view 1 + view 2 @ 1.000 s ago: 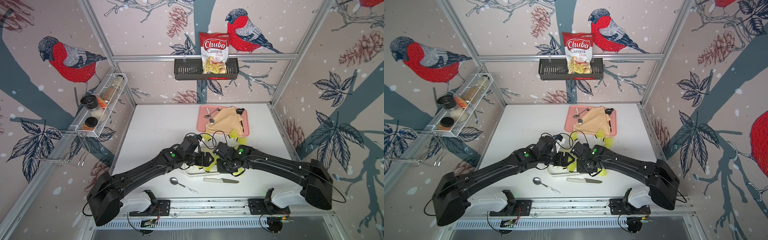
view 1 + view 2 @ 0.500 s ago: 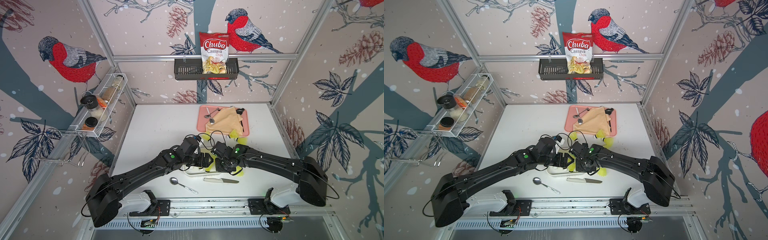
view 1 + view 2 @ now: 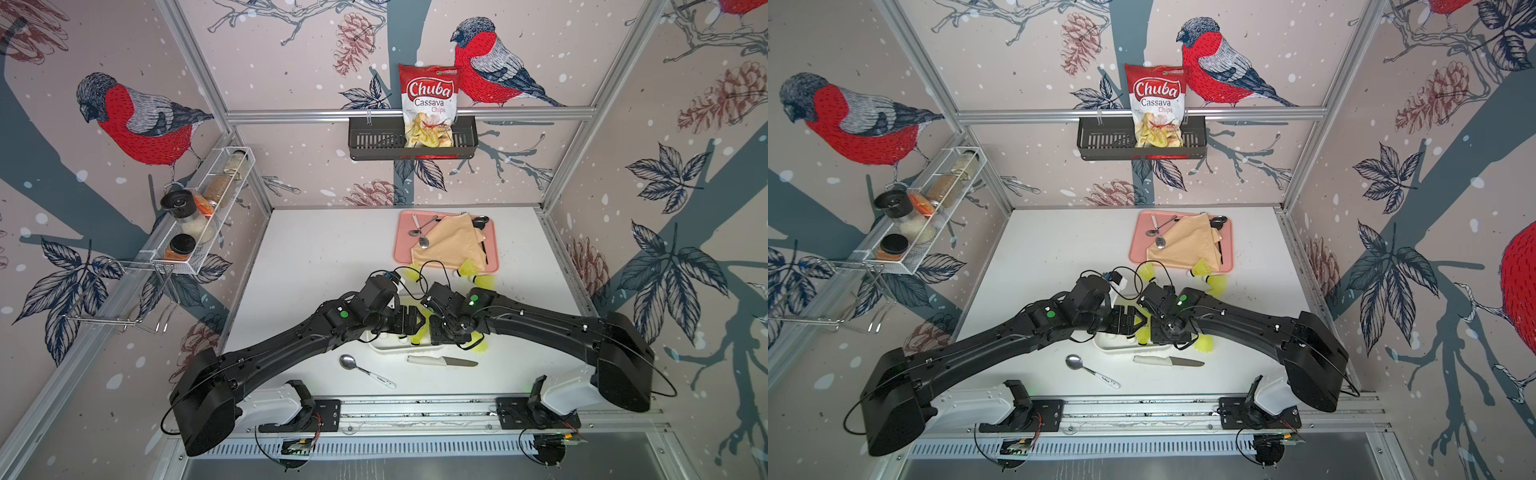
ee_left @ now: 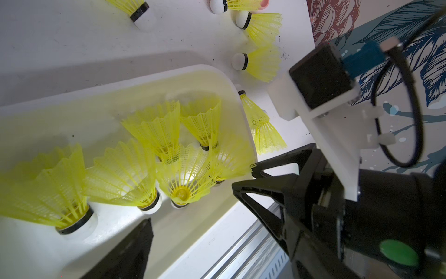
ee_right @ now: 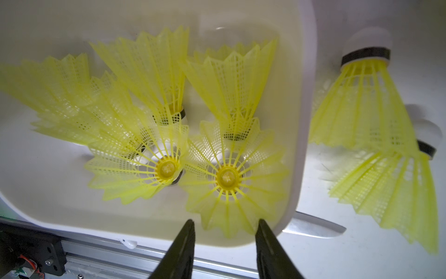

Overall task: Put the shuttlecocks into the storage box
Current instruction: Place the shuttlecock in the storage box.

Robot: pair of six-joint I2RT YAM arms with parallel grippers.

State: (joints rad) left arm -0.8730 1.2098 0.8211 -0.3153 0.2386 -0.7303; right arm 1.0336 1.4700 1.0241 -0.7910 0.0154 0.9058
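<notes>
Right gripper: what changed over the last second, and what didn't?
The right gripper has opened over the shallow white plastic storage box, letting go of a neon yellow-green plastic shuttlecock, which now stands tip-down inside. Unchanged: the left gripper stays open over the box; the loose shuttlecocks beside it, white-handled knife and metal spoon have not moved.
</notes>
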